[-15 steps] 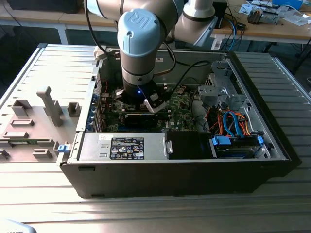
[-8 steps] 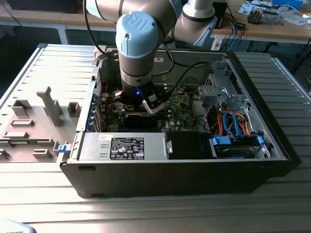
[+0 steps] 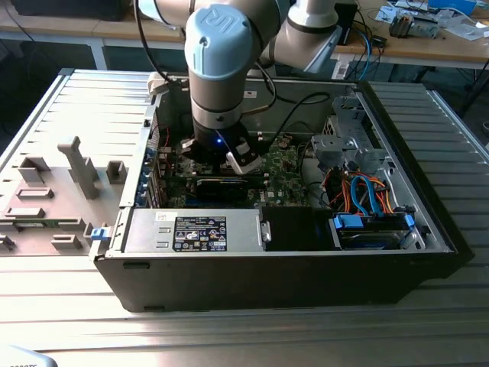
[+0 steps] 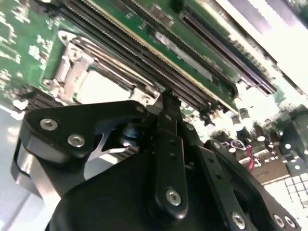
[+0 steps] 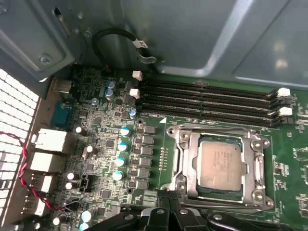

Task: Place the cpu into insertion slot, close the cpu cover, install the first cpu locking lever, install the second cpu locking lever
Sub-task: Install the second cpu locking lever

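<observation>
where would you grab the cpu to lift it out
By two opposite side edges, from straight above: the cpu lies flat, face up. The cpu cover seems to overlap those edges, so it likely must open first.

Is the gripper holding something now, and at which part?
It holds nothing. The gripper is shut and empty beside the socket; the chip already lies in it.

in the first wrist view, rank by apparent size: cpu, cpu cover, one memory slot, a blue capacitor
1. memory slot, longest, though narrow
2. cpu cover, closed around the chip
3. cpu, seen through the cover's window
4. blue capacitor, smallest

Slot against cover is unsure: the slot lies farther from the camera.
</observation>
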Controlling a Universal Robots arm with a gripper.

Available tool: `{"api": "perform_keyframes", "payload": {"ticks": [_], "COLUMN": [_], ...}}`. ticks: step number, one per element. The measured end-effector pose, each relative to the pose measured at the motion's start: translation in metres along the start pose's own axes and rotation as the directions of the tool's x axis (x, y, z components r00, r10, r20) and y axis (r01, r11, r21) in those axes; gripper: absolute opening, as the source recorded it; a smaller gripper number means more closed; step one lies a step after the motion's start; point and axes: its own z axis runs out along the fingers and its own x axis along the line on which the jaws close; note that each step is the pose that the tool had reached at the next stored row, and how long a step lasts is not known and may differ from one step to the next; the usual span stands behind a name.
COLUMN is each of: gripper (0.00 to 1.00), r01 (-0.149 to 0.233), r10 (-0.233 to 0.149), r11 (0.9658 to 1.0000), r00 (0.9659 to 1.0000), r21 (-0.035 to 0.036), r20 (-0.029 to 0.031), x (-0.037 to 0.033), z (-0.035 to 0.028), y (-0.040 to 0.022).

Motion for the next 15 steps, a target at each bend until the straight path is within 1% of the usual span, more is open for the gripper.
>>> {"api": "perform_keyframes", "payload": {"ticks": [2,3,5,6,8,9,10,11,12,13,14,15], "gripper": [0.11,0.11,0.11,0.11,0.11,0.11,0.11,0.11,0.11,0.11,0.11,0.11], "r01": [-0.002,-0.004,-0.005,-0.005,-0.006,-0.006,-0.006,-0.006,-0.006,-0.006,-0.006,-0.006], "r10": [0.002,0.004,0.005,0.006,0.007,0.008,0.008,0.008,0.009,0.010,0.011,0.012], "r11": [1.0000,0.9999,0.9998,0.9996,0.9990,0.9979,0.9969,0.9963,0.9946,0.9925,0.9908,0.9867], "r00": [1.0000,0.9999,0.9998,0.9997,0.9997,0.9996,0.9995,0.9995,0.9994,0.9994,0.9993,0.9992], "r21": [0.0053,0.0113,0.0187,0.0275,0.0443,0.0649,0.0783,0.0859,0.1041,0.1219,0.1356,0.1624], "r20": [-0.0077,-0.0151,-0.0198,-0.0220,-0.0248,-0.0275,-0.0292,-0.0300,-0.0323,-0.0343,-0.0358,-0.0388], "x": [-0.0079,-0.0148,-0.0205,-0.0237,-0.0269,-0.0296,-0.0312,-0.0321,-0.0335,-0.0344,-0.0348,-0.0354], "z": [0.0003,0.0012,0.0027,0.0040,0.0057,0.0076,0.0090,0.0098,0.0114,0.0124,0.0129,0.0119], "y": [0.0000,0.0022,0.0067,0.0111,0.0172,0.0237,0.0287,0.0318,0.0376,0.0412,0.0434,0.0466]}}
